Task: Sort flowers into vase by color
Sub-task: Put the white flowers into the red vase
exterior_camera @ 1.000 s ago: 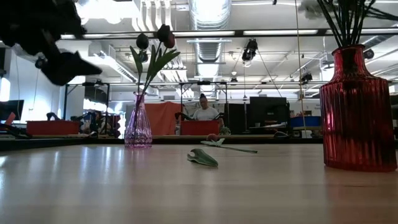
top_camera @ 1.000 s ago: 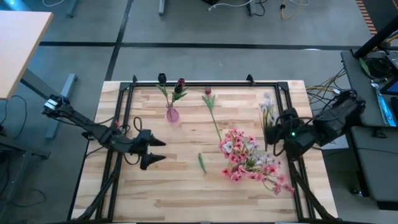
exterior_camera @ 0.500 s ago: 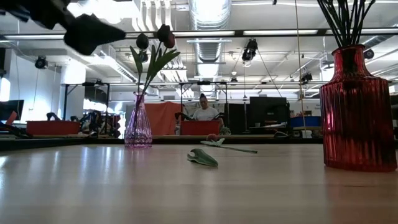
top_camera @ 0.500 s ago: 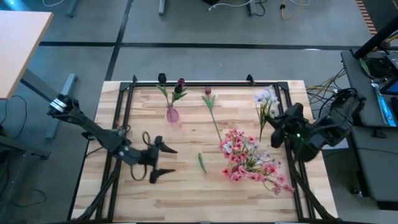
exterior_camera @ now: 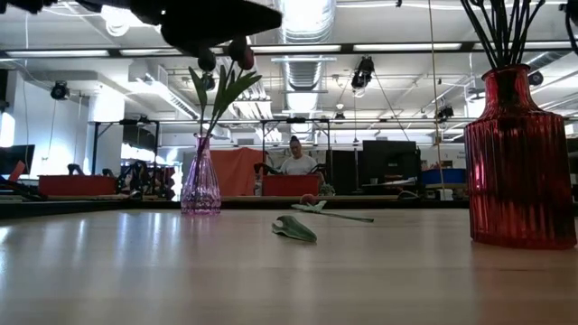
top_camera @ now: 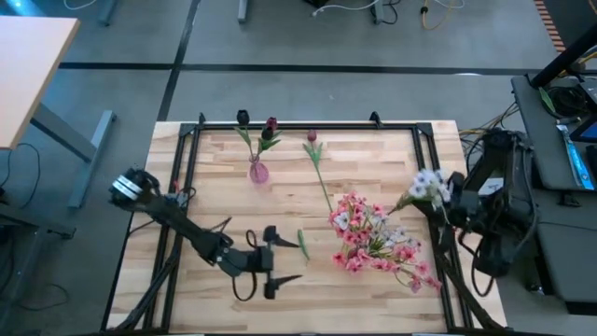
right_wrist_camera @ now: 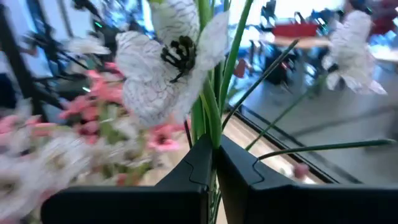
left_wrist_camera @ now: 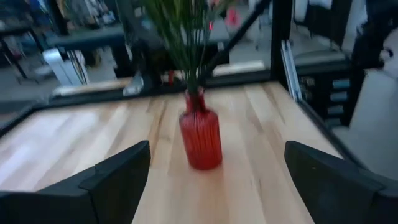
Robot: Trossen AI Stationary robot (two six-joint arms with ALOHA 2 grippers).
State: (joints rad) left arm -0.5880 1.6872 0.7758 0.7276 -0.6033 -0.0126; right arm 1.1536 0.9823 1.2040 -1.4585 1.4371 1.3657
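A red ribbed vase (top_camera: 371,245) (exterior_camera: 517,153) (left_wrist_camera: 200,134) holds a spray of pink blooms (top_camera: 359,224). A small purple vase (top_camera: 258,172) (exterior_camera: 200,183) holds three dark tulips (top_camera: 270,125). Another maroon tulip (top_camera: 318,161) lies flat on the table, and a loose green leaf (top_camera: 303,245) (exterior_camera: 293,228) lies nearer. My left gripper (top_camera: 297,261) (left_wrist_camera: 217,149) is open, in the air beside the leaf, facing the red vase. My right gripper (top_camera: 446,202) (right_wrist_camera: 214,149) is shut on a spray of whitish blooms (top_camera: 427,184) (right_wrist_camera: 171,62) near the table's right edge. My right gripper pinches the whitish spray's bundled green stems (right_wrist_camera: 213,121) between its two fingers, just below the blooms. The spray is lifted clear of the table. Its blooms (top_camera: 427,184) point up, and thin stems fan out past the fingers.
A black metal frame (top_camera: 308,125) runs round the wooden table top. Bare wood lies along the near edge and in the left half. Desks, cables and equipment stand past the right edge (top_camera: 560,112). A person (exterior_camera: 294,161) sits far off in the room behind.
My left gripper has swung toward the near edge and rightward, ending beside the loose leaf, still open. My right gripper has lifted the whitish spray higher beside the pink blooms, and the spray has turned upright, its blooms now pointing up.
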